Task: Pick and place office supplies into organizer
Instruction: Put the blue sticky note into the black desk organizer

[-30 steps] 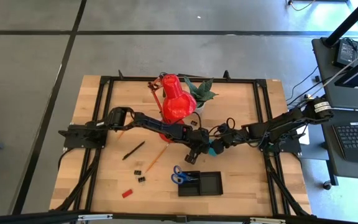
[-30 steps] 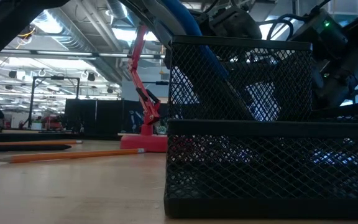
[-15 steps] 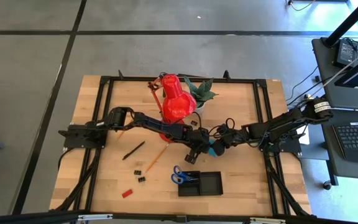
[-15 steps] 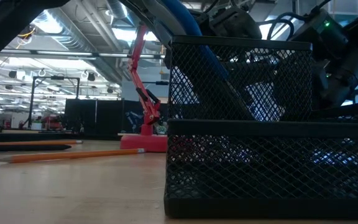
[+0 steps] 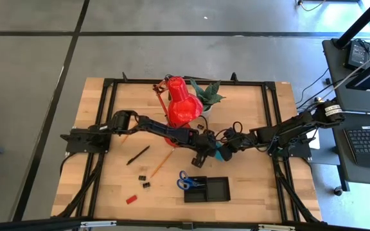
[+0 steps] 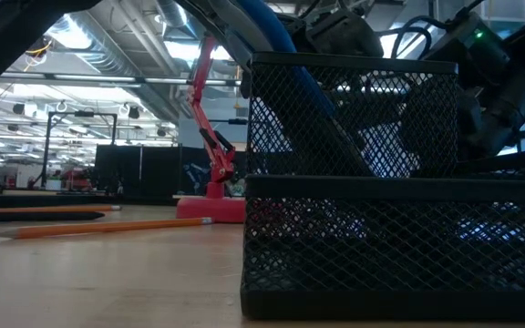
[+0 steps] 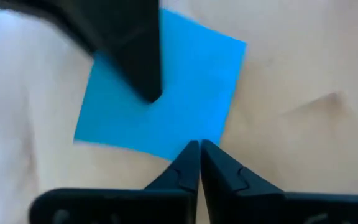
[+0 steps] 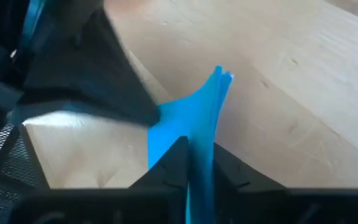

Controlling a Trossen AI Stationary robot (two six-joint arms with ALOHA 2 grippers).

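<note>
Just behind the organizer (image 5: pixel 207 189), the blue note pad (image 7: pixel 166 93) is pinched at opposite edges by the closed left tool (image 7: pixel 199 163) and right tool (image 8: pixel 194 163); let go with the left tool and draw it away, leaving the pad to the right tool.

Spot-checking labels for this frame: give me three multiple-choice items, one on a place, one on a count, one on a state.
1. Where do the blue-handled scissors lie?
A. at the organizer's left end
B. under the red desk lamp
C. off the table

2. How many orange pencils show on the table in the high view?
A. none
B. two
C. three

3. What does the right tool do?
A. stands wide open
B. pinches the blue note pad
C. holds a pen

Key: 1 A, the handles sit by the tray's left end. 2 B, two orange sticks. 3 B, the right wrist view shows blue sheets between its fingers.
</note>
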